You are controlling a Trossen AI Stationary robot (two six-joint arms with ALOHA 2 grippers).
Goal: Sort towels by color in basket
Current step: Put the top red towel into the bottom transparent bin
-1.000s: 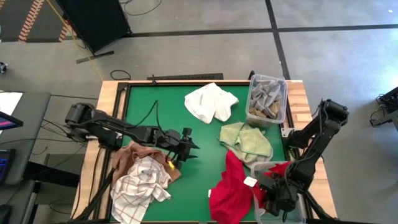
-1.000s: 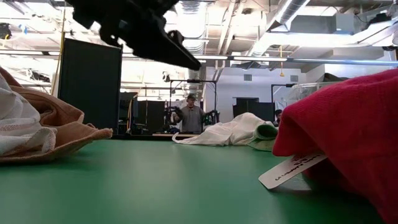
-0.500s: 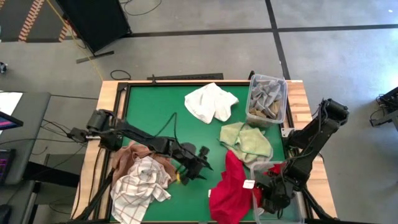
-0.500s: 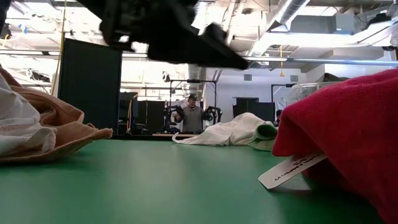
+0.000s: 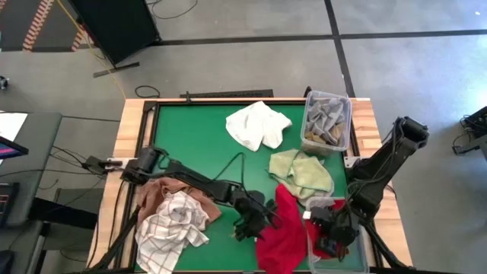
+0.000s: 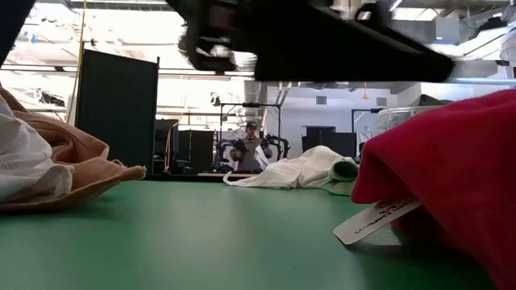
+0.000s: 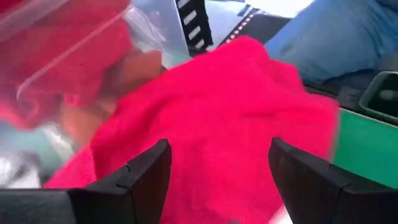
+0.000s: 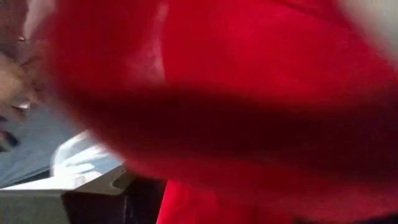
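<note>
A red towel [image 5: 278,232] lies near the table's near edge, with one part draped over the rim of a clear bin [image 5: 364,257] at the near right. My left gripper [image 5: 262,221] reaches in from the left and stands open. In the left wrist view the red towel [image 7: 217,106] lies just ahead of the left gripper [image 7: 219,146]; whether the fingers touch it, I cannot tell. My right gripper [image 5: 332,228] hangs over the clear bin, above the red cloth inside. The right wrist view shows mostly the red towel [image 8: 249,74], blurred.
A second bin [image 5: 327,122] at the far right holds grey and tan towels. A white towel [image 5: 257,124] lies at the far middle and a pale green one [image 5: 303,171] right of centre. A brown towel [image 5: 156,190] and a checked one [image 5: 171,224] lie near left.
My left gripper has swept from beside the brown and checked towels toward the table's right and near edges. It has sunk a little, rolled, and now stands at the red towel. The towels on the table have kept their places.
</note>
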